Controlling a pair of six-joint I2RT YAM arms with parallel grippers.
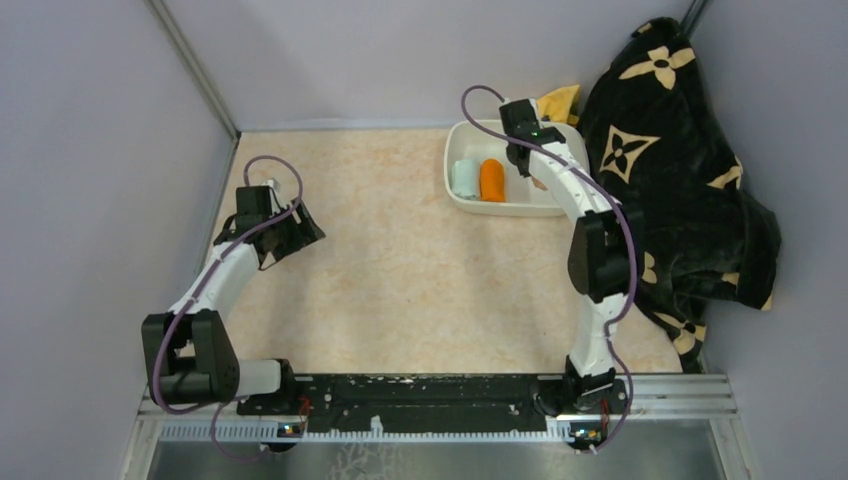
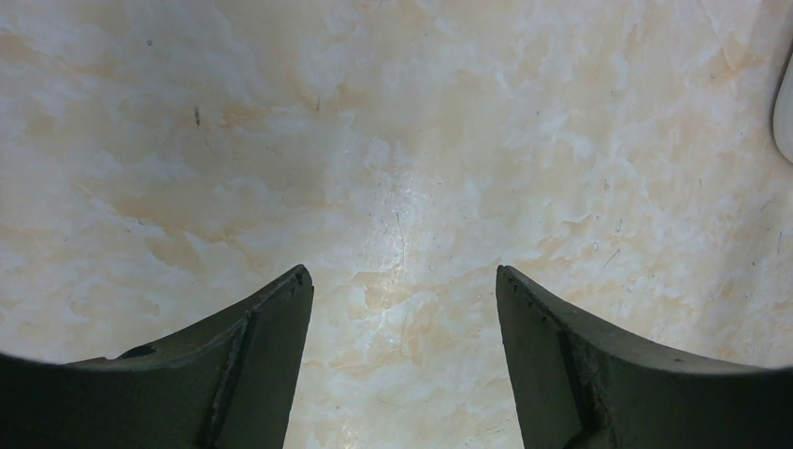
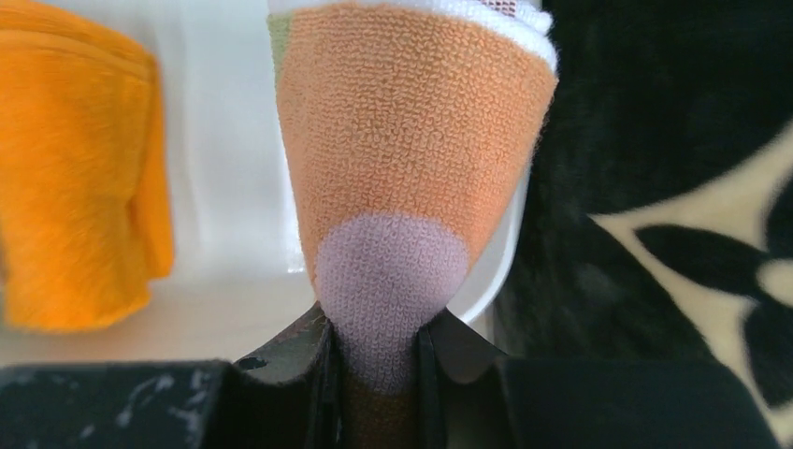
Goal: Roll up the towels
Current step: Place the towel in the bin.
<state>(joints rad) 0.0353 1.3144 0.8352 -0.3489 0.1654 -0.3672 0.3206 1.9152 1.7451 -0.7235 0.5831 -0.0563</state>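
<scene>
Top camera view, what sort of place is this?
Likely a robot lab work cell: plain lavender walls enclose a marble-look tabletop, and the left arm and right arm are bolted to a metal rail at its near edge.

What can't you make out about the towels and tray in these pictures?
Top view: the patterned towel is mostly hidden beneath the right gripper.
Right wrist view: that towel's far end is cut off by the top edge, so rolled or not is unclear.
Left wrist view: a white sliver at the right edge, perhaps the tray, is cut off.
</scene>
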